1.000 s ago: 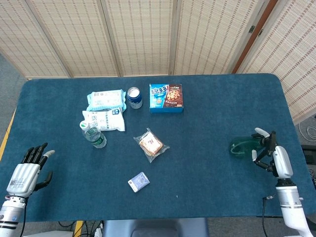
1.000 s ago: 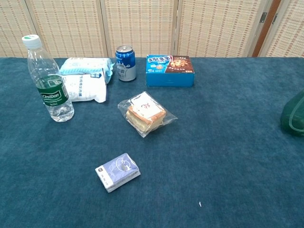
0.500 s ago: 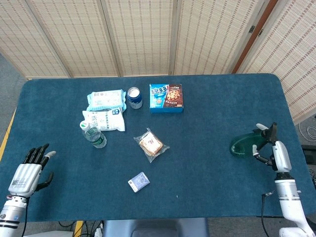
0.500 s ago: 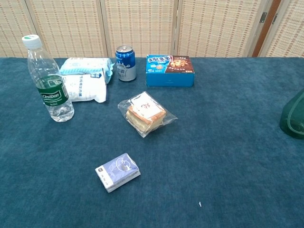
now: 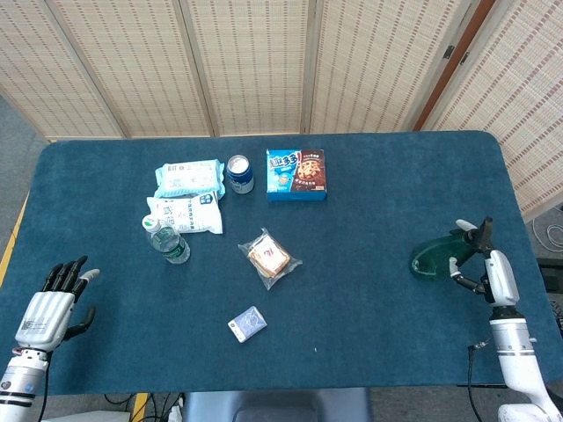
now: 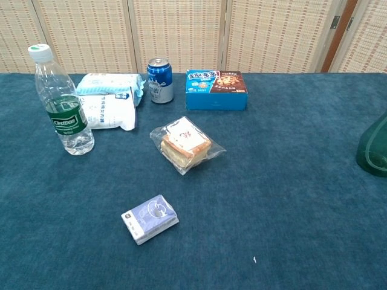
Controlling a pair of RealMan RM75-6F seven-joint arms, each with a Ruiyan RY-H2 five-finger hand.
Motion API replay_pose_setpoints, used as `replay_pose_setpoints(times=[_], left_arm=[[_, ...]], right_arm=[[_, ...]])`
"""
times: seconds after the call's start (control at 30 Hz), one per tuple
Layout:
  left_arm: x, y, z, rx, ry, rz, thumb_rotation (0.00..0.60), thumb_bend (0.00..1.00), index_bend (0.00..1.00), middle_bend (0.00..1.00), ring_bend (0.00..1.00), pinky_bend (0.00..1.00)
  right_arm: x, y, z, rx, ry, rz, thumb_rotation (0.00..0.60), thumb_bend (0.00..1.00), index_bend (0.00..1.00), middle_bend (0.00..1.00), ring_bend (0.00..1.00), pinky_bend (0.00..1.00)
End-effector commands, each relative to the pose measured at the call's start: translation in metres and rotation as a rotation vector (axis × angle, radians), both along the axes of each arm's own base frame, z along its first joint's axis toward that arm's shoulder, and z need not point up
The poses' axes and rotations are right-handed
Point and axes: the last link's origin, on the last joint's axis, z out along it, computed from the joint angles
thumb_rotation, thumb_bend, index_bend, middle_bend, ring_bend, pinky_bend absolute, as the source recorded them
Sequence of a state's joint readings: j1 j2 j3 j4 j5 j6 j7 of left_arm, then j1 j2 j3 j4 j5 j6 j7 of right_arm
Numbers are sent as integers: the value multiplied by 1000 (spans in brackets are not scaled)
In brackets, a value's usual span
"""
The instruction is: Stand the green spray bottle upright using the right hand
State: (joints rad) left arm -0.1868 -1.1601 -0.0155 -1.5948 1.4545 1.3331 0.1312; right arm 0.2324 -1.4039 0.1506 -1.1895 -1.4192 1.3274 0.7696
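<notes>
The dark green spray bottle (image 5: 433,256) is translucent, tilted off the blue table (image 5: 369,308), grasped by the right hand (image 5: 482,259).

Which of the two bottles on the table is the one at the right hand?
The green spray bottle, at the table's right side, against the right hand. The other, a clear water bottle with a green label, stands upright far across the table near the white packets.

Back row: pouches (image 5: 187,178), can (image 5: 239,173), box (image 5: 296,173)
Left: water bottle (image 5: 166,240)
Centre: wrapped bread (image 5: 269,258), card pack (image 5: 247,323) before it
Right edge: spray bottle (image 5: 435,256)
</notes>
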Motion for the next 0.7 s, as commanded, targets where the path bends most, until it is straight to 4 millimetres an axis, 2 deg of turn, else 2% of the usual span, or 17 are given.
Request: replay_pose_setpoints(times=[0.03, 0.2, 0.43, 0.7], left_arm=[[0, 0, 0, 0, 1, -1, 600, 438, 152, 0, 0, 0], [1, 1, 0, 2, 2, -1, 600, 437, 152, 0, 0, 0], [1, 1, -1, 0, 2, 0, 600, 437, 152, 0, 0, 0], [-1, 0, 0, 2, 3, 4, 600, 437, 152, 0, 0, 0]], right_arm=[[-1, 0, 0, 2, -2, 0, 600, 383, 206, 336, 177, 256], [-3, -1, 1, 5, -1, 6, 600, 359, 206, 311, 179, 228], [-4, -2, 1, 17, -10, 13, 600, 327, 206, 265, 143, 70], [-5, 0, 5, 3, -18, 19, 600, 291, 178, 239, 125, 52]])
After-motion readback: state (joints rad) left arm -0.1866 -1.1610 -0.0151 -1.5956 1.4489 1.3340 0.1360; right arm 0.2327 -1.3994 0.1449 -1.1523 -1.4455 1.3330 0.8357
